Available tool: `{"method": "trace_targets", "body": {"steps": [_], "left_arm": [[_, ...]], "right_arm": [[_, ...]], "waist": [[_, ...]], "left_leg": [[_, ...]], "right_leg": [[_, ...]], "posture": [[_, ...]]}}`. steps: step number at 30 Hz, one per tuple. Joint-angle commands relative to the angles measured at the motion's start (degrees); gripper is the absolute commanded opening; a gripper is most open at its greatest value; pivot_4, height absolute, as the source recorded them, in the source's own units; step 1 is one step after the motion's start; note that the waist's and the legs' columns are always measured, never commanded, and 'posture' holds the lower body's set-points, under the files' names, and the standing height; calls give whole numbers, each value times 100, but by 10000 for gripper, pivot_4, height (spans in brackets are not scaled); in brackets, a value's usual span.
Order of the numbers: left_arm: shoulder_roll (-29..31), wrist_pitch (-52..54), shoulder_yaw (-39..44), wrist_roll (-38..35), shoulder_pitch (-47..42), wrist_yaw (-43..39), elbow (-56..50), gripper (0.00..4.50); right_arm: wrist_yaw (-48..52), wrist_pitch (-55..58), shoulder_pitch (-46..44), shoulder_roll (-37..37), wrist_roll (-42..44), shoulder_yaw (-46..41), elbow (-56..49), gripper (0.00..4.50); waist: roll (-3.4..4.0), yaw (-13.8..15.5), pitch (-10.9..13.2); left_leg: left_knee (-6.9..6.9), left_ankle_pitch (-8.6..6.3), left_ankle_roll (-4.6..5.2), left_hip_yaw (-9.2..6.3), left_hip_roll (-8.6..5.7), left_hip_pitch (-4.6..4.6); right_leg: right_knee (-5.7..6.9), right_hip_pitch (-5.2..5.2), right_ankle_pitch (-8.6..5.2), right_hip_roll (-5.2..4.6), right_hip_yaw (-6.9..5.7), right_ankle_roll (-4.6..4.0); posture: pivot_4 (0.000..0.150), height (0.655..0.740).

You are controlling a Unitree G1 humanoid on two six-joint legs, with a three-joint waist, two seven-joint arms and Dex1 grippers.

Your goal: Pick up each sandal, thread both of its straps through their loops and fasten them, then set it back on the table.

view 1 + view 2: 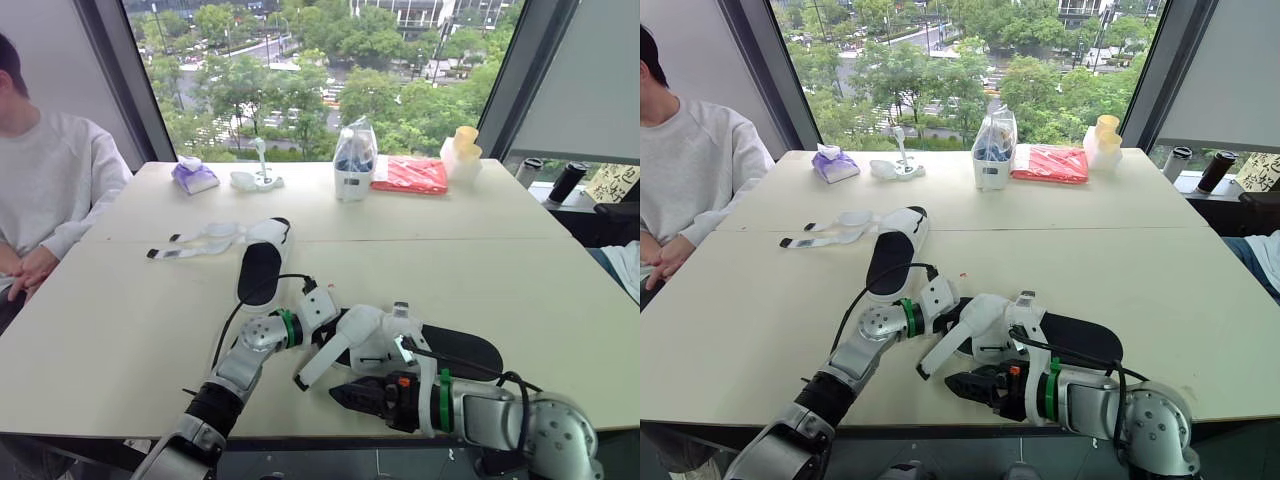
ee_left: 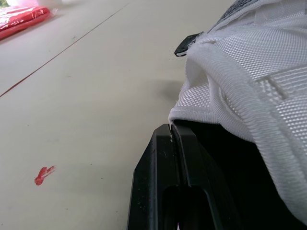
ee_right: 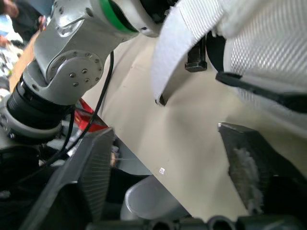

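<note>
Though black-soled, sandal (image 1: 455,348) of white woven mesh.

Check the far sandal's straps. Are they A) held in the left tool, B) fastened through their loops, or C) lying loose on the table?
C: the far sandal has its straps spread loose on the table beside it; the left tool is shut on the near sandal.

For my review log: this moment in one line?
left gripper shut on near sandal | right gripper open beside it | far sandal unfastened
</note>
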Motion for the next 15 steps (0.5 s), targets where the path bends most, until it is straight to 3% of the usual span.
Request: {"method": "trace_targets", "body": {"steps": [1, 12, 15], "left_arm": [[97, 448, -240, 118, 307, -268, 194, 0], [19, 595, -409, 165, 201, -446, 99, 0], [-14, 560, -426, 156, 125, -510, 185, 0]], "right_arm": [[-428, -314, 70, 397, 70, 120, 38, 37253], [-1604, -1267, 505, 1577, 12, 347, 250, 37253], [-1795, -1595, 635, 1822, -15, 359, 269, 28849]], "waist": [[1, 0, 0], [2, 3, 0], [0, 5, -2]], "left_leg": [[-1, 0, 0, 0, 0, -5], [-36, 0, 1, 0, -3, -5], [-36, 0, 1, -1, -3, -3]], "right_leg": [[0, -5, 2, 0, 0, -1], [-2, -21, 9, 0, 1, 22], [-4, -17, 7, 0, 1, 19]], "posture": [[1500, 7400], [1500, 7400], [1500, 7400]]}}
